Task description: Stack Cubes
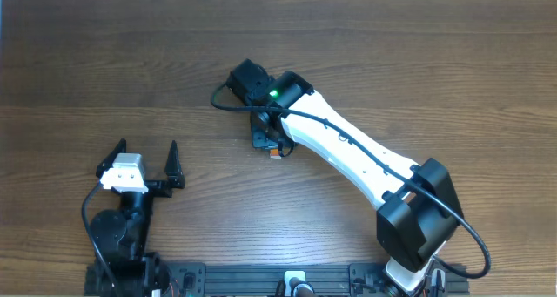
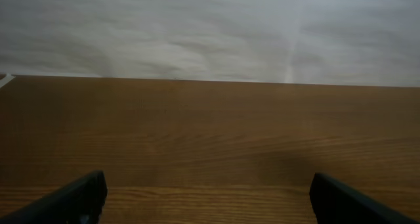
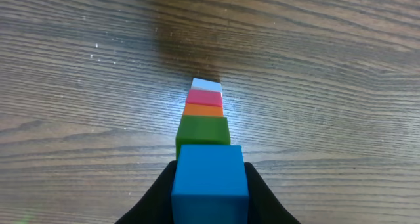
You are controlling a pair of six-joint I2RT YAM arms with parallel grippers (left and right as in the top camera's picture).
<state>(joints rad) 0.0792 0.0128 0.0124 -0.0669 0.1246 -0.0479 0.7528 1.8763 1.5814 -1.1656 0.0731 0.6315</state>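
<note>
A column of cubes stands on the wooden table near its middle. In the right wrist view I look down on it: a blue cube (image 3: pixel 210 175) is uppermost, then green (image 3: pixel 203 131), orange (image 3: pixel 204 110), red (image 3: pixel 205 97) and a pale one (image 3: pixel 207 85) lowest. My right gripper (image 3: pixel 210 194) is shut on the blue cube, one black finger against each side. From above, the right gripper (image 1: pixel 268 137) covers the stack, with a sliver of orange and red (image 1: pixel 275 151) showing. My left gripper (image 1: pixel 148 154) rests open near its base, away from the stack; its fingers (image 2: pixel 75 198) hold nothing.
Bare wooden tabletop (image 1: pixel 418 62) lies all around the stack. A pale wall (image 2: pixel 210 27) rises beyond the table's far edge in the left wrist view. The right arm's white link (image 1: pixel 348 149) slants across the table's right half.
</note>
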